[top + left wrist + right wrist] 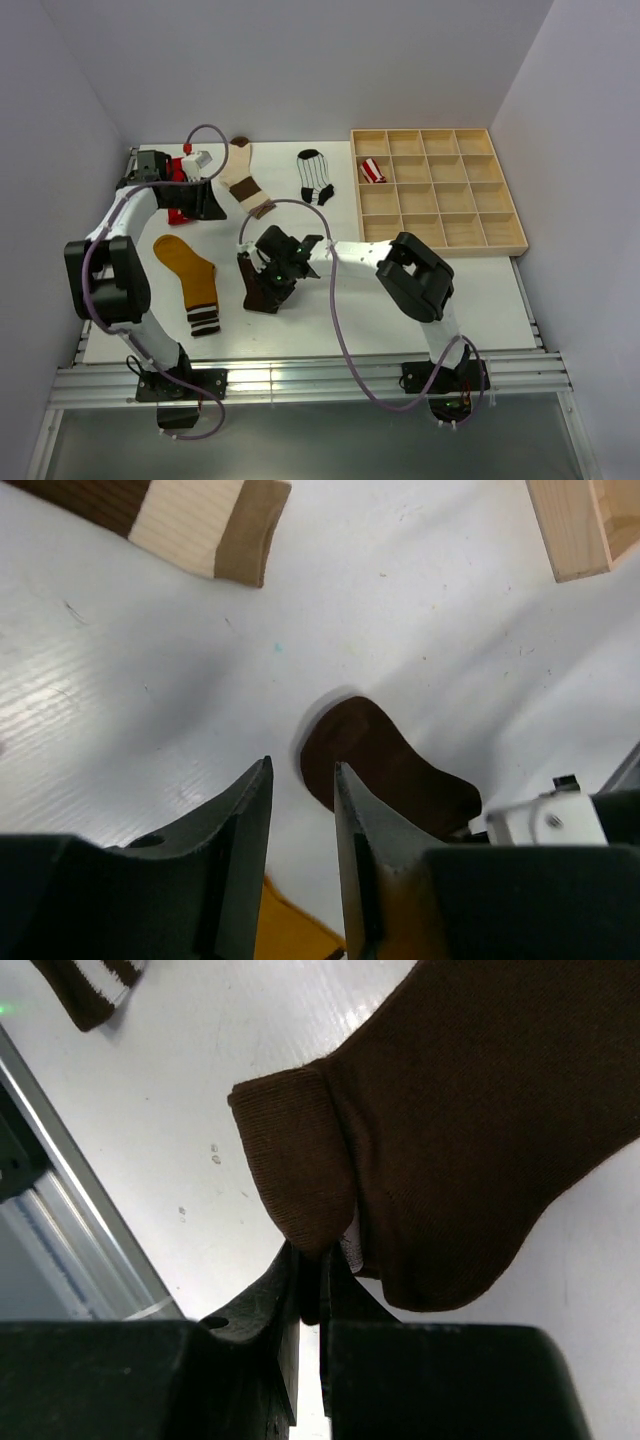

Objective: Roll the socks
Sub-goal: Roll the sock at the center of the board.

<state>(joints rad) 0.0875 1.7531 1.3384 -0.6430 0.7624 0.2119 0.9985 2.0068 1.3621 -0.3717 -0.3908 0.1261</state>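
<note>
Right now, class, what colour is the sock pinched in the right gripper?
The sock is plain dark brown, clearest in the right wrist view.

Dark brown sock (pixel 480 1110) of fine matt knit cloth, cream-and-brown sock (pixel 190 520) in ribbed knit, white table (pixel 120 710) of faintly ribbed plastic sheet with soft sheen, compartment tray (pixel 440 246) of pale bare wood, brushed metal rails (pixel 300 376)

Each arm (pixel 355 252) is white with black joints and a mauve cable (pixel 334 330). The left claw (pixel 302 770) and right claw (pixel 320 1260) are black.
</note>
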